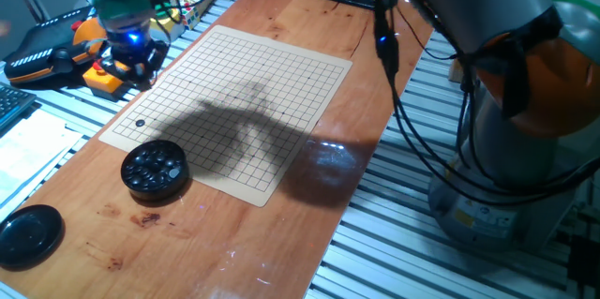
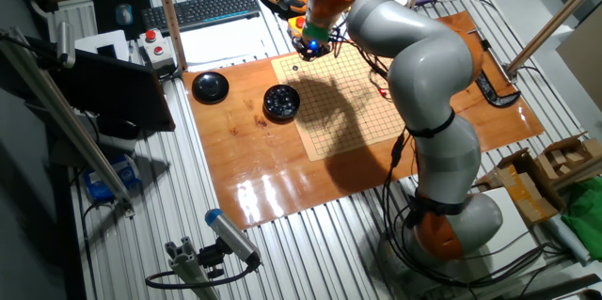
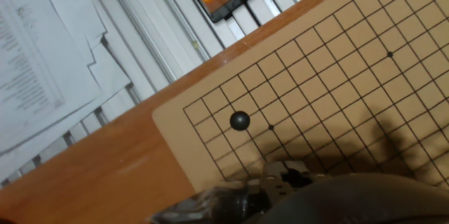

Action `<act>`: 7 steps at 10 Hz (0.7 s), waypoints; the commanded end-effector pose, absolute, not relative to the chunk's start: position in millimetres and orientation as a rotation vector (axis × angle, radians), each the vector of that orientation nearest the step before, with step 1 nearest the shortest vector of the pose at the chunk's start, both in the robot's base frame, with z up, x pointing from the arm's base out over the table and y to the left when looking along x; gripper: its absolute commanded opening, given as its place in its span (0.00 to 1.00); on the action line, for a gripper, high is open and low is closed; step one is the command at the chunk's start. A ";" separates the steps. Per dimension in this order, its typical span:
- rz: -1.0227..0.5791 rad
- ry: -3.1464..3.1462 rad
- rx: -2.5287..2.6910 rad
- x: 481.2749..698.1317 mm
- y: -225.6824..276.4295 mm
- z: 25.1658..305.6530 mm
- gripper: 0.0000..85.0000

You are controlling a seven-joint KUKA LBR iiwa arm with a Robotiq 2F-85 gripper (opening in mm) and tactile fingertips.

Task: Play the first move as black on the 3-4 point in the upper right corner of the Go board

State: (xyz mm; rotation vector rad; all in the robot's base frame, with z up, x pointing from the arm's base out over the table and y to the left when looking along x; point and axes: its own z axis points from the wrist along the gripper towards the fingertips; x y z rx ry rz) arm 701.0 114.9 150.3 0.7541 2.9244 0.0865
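Note:
A small black stone [image 3: 240,120] lies free on a grid crossing near a corner of the Go board [image 3: 337,90], one crossing from the corner's star dot [image 3: 271,127]. The stone also shows in one fixed view [image 1: 141,123], on the board's [image 1: 244,102] near-left corner area. My gripper [image 1: 131,55] hovers above the board's left edge, beyond the stone and clear of it. In the hand view its fingertips [image 3: 270,176] are a blur at the bottom edge, slightly apart and holding nothing. In the other fixed view the gripper [image 2: 310,48] is over the board's far corner.
A round black bowl of stones [image 1: 155,168] stands by the board's near corner, its lid [image 1: 28,235] further left. An orange device [image 1: 98,74] and cables lie just past the board under the hand. Papers [image 3: 42,62] lie off the table edge. A keyboard [image 2: 202,8] lies behind.

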 end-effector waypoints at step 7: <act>0.006 2.989 0.446 667.6 89.1 158.9 0.01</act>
